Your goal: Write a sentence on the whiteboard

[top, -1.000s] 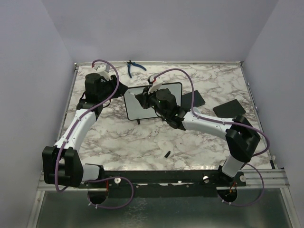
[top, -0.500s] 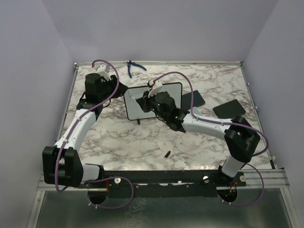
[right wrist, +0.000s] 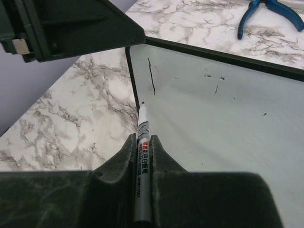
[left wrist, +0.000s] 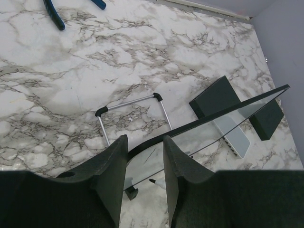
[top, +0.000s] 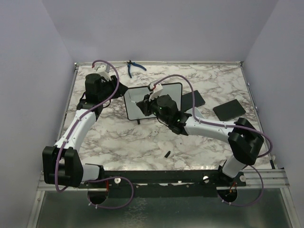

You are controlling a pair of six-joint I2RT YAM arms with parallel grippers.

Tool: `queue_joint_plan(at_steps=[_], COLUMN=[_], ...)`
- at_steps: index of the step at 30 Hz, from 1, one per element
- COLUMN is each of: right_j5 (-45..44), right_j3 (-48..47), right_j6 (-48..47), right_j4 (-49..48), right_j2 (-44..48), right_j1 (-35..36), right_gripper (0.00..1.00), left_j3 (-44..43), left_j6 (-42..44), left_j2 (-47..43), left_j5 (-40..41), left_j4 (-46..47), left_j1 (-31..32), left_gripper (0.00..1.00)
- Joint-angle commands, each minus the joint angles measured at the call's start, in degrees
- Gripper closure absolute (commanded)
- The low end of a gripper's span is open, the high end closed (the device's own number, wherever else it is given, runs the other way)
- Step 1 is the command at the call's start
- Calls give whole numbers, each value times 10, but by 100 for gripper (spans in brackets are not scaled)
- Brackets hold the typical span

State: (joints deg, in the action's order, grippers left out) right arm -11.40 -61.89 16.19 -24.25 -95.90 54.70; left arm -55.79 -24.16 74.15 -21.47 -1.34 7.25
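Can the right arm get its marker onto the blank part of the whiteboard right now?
Probably yes. The right gripper holds the marker with its tip at the whiteboard beside one short stroke, nothing lies between them, and the left gripper clamps the board's edge.

whiteboard [top: 134, 108]: middle hidden by right arm [top: 204, 126]; pliers [right wrist: 285, 8]: cut off at top edge

The whiteboard [top: 134, 108] stands mid-table [top: 142, 142], its left edge between the left gripper's [left wrist: 145, 142] fingers. Pliers [top: 135, 68] lie behind it, two pads [top: 195, 99] to its right, and a small cap [top: 167, 154] well in front. The right gripper's [right wrist: 142, 140] marker [right wrist: 143, 121] points at the board's left edge.
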Motion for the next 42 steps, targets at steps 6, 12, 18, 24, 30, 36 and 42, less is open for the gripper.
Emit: queue_joint_plan(at_steps=[6, 12, 18, 24, 30, 36, 42], right_j5=[-56, -76, -77, -79, -81, -85, -75], right_j3=[9, -10, -21, -30, -40, -46, -55], right_j6=[-13, -25, -32, -35, -38, -40, -40], right_j4=[-30, -28, -33, -34, -32, -30, -24], right_j2=[41, 25, 13, -2, -14, -24, -34], right_j1=[8, 7, 7, 7, 7, 7, 7], right_gripper=[100, 100, 100, 100, 100, 100, 100], left_j3=[5, 5, 5, 5, 5, 5, 4], left_j6=[5, 6, 7, 5, 6, 7, 7], left_j2=[-10, -10, -8, -7, -8, -8, -9], left_j5=[-8, -9, -11, -14, -16, -19, -20], left_j4=[11, 12, 11, 11, 11, 11, 11], left_j1=[3, 2, 3, 2, 3, 3, 3], left_gripper=[62, 63, 63, 63, 64, 65, 65])
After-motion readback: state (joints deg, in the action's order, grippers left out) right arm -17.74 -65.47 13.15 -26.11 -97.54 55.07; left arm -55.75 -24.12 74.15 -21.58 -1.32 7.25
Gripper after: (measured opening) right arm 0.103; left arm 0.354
